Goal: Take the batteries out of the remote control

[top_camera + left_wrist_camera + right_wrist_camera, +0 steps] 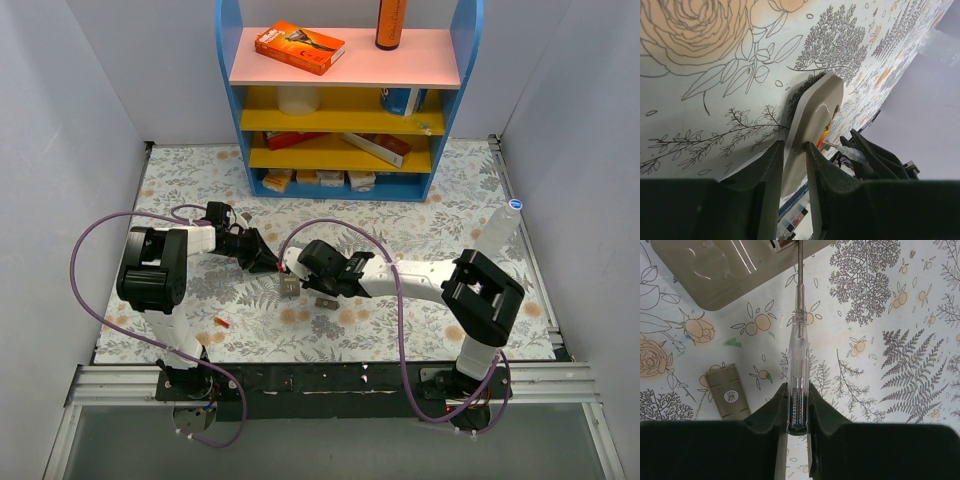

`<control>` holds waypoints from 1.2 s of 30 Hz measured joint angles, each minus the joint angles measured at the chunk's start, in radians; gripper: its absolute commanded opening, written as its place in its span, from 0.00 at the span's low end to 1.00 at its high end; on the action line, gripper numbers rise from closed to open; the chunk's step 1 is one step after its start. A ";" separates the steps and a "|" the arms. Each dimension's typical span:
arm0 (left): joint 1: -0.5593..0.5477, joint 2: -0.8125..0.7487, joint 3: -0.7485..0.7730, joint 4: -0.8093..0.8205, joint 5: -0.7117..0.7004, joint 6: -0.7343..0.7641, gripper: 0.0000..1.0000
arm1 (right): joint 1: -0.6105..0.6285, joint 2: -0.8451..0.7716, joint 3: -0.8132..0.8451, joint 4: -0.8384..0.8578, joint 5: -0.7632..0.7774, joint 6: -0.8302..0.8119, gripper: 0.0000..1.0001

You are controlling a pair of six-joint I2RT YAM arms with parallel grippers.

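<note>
**Blade in the recess: mind the slip**

Your left gripper (795,150) pinches the slim grey rectangular plastic remote control (815,107) across its thin sides, near one end. The other end points down at the floral-print table (420,330), and it is unclear whether it touches. Your right gripper (797,387) is clamped on a clear-handled screwdriver (797,340), whose thin shaft reaches into the remote's recess.

The blade could skate off the rounded cell and gouge the casing. A hard pry could also twist the remote out of your left pinch, since the hold is narrow and far from the tip. A freed cell may jump and roll off across the table.

The recess shows a sliver of orange-red, probably one red cylindrical battery (824,133) left inside. The other red battery (222,322) lies loose on the table near your left arm's base. A small flat grey plate (729,397) rests on the table beside the tool, apart from both.
</note>
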 measured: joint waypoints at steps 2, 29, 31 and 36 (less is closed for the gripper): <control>0.000 0.001 0.001 -0.002 -0.001 -0.002 0.22 | -0.001 -0.002 -0.005 0.008 -0.003 0.003 0.01; -0.003 0.035 0.050 -0.082 -0.034 -0.007 0.25 | -0.034 -0.029 -0.066 0.068 -0.067 0.058 0.01; -0.005 0.033 0.051 -0.085 -0.039 -0.007 0.26 | -0.034 -0.028 -0.048 0.041 -0.065 0.058 0.01; -0.011 0.025 0.051 -0.088 -0.054 -0.006 0.27 | -0.034 -0.027 -0.027 0.001 -0.071 0.057 0.01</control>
